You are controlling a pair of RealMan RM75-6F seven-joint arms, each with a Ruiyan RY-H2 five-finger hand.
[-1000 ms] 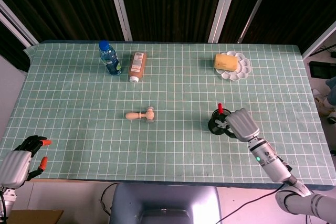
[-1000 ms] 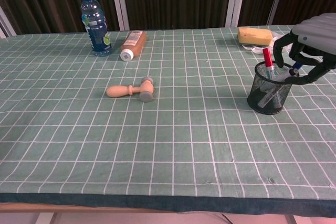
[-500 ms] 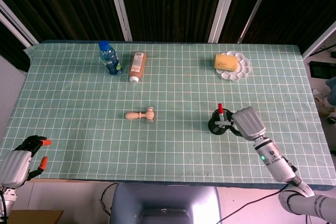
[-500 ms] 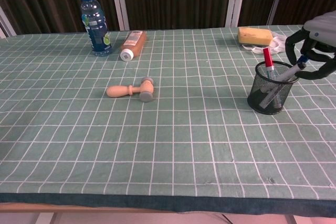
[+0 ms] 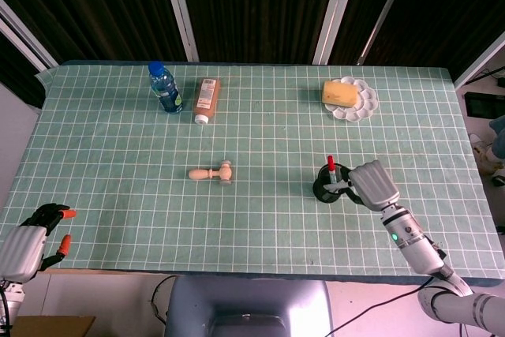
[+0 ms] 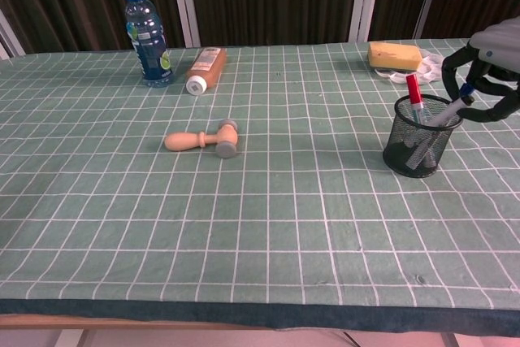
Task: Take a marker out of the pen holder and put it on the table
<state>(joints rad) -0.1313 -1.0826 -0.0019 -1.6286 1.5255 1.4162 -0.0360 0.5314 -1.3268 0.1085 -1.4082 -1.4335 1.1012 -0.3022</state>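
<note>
The task is only at its beginning stage, and no marker is out yet. The pen holder (image 6: 421, 147), a black mesh cup, stands on the green gridded surface (image 5: 118, 140), and two markers are in it: a red-capped marker (image 6: 415, 97) that stands nearly upright, and a blue-tipped marker (image 6: 455, 108) that leans toward the right hand (image 5: 372, 184). In the chest view the dark fingers (image 6: 455, 61) of this hand curve around the upper end of the blue-tipped marker, just beside the rim of the holder. It seems they pinch its tip, but the pictures do not show this contact clearly, so it cannot be told if the grasp is already firm. What is left is almost everything: to secure the grasp, lift the marker free of the holder, carry it aside and lay it on the surface. The left hand (image 5: 25, 246) rests far from the holder at the near edge, its fingers loosely curled and holding nothing.
</note>
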